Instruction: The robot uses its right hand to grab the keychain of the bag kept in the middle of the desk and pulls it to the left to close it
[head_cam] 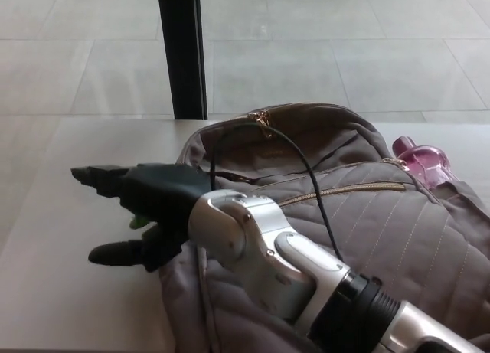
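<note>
A taupe quilted backpack point(383, 215) lies on the pale desk point(84, 292), with a gold zip line point(344, 188) across its front and a gold puller point(262, 119) at its top. My right hand point(142, 211) reaches out past the bag's left end, open, with its fingers point(99, 177) and thumb point(115, 253) spread apart. A small green piece of the keychain point(138, 221) shows just under the fingers; I cannot tell whether it touches them. My silver forearm point(260, 253) and its black cable point(314, 184) hide the bag's left front. The left hand is out of sight.
A pink bottle point(419, 160) sticks out of the bag's right side pocket. A black post point(182, 50) stands behind the desk's far edge, with tiled floor point(344, 47) beyond. Bare desk lies to the left of the bag.
</note>
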You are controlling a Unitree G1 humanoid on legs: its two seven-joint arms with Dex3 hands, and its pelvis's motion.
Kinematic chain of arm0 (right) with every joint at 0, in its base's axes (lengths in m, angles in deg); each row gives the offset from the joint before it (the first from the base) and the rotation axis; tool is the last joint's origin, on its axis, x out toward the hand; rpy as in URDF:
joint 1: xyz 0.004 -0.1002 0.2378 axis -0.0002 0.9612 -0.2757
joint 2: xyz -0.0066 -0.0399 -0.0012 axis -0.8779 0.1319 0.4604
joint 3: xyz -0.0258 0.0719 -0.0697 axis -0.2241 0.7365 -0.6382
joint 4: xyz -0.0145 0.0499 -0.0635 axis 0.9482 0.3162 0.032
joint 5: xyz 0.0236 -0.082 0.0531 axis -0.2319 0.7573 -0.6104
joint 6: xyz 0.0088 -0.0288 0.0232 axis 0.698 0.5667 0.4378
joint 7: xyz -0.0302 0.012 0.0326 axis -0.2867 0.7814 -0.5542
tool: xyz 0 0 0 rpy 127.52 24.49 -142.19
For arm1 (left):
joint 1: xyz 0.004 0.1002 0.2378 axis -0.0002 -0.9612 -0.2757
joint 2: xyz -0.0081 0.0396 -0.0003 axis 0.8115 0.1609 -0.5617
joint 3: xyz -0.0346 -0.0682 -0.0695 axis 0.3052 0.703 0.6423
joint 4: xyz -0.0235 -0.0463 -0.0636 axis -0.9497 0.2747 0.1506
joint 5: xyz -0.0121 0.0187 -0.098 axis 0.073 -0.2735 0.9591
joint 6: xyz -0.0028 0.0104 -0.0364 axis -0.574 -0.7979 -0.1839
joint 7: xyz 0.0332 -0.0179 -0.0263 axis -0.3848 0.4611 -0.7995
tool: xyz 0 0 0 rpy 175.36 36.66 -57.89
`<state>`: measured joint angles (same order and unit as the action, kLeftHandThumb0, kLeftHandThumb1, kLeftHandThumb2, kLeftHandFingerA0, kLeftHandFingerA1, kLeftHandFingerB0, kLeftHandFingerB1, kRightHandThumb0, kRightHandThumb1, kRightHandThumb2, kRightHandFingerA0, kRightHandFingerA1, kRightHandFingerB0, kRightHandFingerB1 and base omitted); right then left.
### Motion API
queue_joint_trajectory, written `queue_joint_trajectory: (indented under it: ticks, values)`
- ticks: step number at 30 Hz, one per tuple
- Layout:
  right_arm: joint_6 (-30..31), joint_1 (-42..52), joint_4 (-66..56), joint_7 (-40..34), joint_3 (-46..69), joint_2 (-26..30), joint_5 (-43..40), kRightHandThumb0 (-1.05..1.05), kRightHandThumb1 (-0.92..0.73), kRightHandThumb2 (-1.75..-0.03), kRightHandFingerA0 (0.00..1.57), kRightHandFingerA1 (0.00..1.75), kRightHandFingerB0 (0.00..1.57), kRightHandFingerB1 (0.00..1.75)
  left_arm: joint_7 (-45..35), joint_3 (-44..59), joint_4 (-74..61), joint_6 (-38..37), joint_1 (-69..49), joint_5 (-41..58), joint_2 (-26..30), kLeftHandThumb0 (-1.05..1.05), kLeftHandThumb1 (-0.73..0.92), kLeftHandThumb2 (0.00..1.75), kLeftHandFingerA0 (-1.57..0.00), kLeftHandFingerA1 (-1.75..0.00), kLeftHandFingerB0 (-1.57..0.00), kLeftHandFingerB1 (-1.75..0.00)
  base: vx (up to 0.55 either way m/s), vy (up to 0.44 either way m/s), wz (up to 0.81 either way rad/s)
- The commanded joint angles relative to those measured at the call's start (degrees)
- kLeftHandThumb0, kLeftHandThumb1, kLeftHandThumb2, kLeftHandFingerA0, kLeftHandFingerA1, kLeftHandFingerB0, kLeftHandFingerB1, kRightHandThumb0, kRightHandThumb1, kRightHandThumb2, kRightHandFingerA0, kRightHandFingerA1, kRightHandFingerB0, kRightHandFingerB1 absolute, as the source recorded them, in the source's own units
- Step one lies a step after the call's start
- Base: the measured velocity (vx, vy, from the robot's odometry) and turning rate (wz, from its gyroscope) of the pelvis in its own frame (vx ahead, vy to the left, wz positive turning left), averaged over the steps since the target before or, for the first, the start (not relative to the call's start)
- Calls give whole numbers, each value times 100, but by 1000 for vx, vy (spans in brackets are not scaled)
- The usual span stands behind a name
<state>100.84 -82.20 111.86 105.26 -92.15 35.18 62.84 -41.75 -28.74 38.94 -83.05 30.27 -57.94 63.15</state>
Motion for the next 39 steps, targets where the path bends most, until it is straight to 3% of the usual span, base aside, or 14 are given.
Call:
queue_joint_trajectory:
  ticks: [1, 14, 15, 16, 17, 20, 21, 23, 27, 29, 36, 37, 38, 39]
  values:
    - [727, -922, -570, 1434, 315, 367, -72, -105, -92, -72, 0, 0, 0, 0, 91, -31, 39, -11, -125, -61, 107, -104, 83, 75, -70, -118, -39, -99, 0, 0, 0]
    - [1813, -2963, -91, 3469, 2224, 1077, -1983, -103, -92, -80, 0, 0, 0, 0, 87, -48, 211, 11, -81, -70, 143, -105, 80, 74, -77, -115, -37, -107, 0, 0, 0]
    - [1920, -3131, -36, 3565, 2339, 1257, -2018, -105, -79, -125, 0, 15, 0, 8, 112, -48, 181, 9, -92, -70, 136, -105, 80, 76, -79, -116, -40, -110, 0, 0, 0]
    - [2052, -3336, 25, 3674, 2476, 1483, -2063, -105, -79, -125, 0, 15, 0, 8, 144, -49, 143, 7, -107, -72, 127, -105, 80, 76, -79, -116, -40, -110, 0, 0, 0]
    - [2080, -3501, 128, 3822, 2547, 1704, -2077, -103, -92, -81, 0, 0, 0, 0, 162, -80, 125, -40, -125, -112, 131, -105, 82, 76, -78, -116, -39, -109, 0, 0, 0]
    - [2401, -3571, 146, 3707, 2956, 2163, -2161, -105, -92, -73, 0, 0, 0, 0, 168, -119, 173, -121, -117, -158, 121, -105, 84, 75, -78, -114, -38, -107, 0, 0, 0]
    - [2541, -3522, 87, 3636, 3157, 2319, -2234, -105, -77, -122, 0, 13, 0, 6, 177, -131, 187, -145, -116, -175, 124, -105, 84, 75, -80, -114, -40, -108, 0, 0, 0]
    - [2702, -3221, -61, 3363, 3841, 2787, -2473, -105, -73, -117, 0, 6, 1, 10, 181, -134, 164, -162, -111, -163, 114, -105, 83, 75, -82, -115, -41, -109, 0, 0, 0]
    - [1976, -2401, 90, 3129, 4693, 3860, -2554, -104, -75, -117, 0, 1, 4, 7, 114, -43, 79, 4, -64, -10, 85, -105, 80, 76, -78, -117, -41, -111, 0, 0, 0]
    - [2076, -1931, -107, 3134, 5116, 4385, -2539, -86, -71, -116, 0, 20, 1, 18, 81, -49, 103, 0, -76, -25, 137, -104, 83, 77, -76, -117, -42, -102, 0, 0, 0]
    - [1808, -55, 473, 2646, 7324, 6102, -2655, -87, -70, -110, 6, 25, 9, 23, 136, -18, 41, 46, -142, -1, 163, -102, 80, 78, -73, -117, -36, -107, 0, 0, 0]
    - [1688, 391, 479, 2453, 7790, 6310, -2540, -94, -88, -70, 10, 39, 14, 27, 127, -21, 25, 10, -159, -8, 168, -103, 79, 80, -71, -119, -36, -109, 0, 0, 0]
    - [1724, 801, 486, 2309, 8344, 6502, -2473, -39, -40, -105, 1, 52, 0, 49, 86, -10, 3, -15, -168, 6, 176, -102, 79, 81, -72, -120, -36, -109, 0, 0, 0]
    - [1614, 1062, 591, 2307, 8616, 6632, -2483, -91, -90, -67, 11, 51, 16, 34, 76, -20, 16, -43, -176, -10, 195, -103, 80, 79, -74, -119, -36, -109, 0, 0, 0]
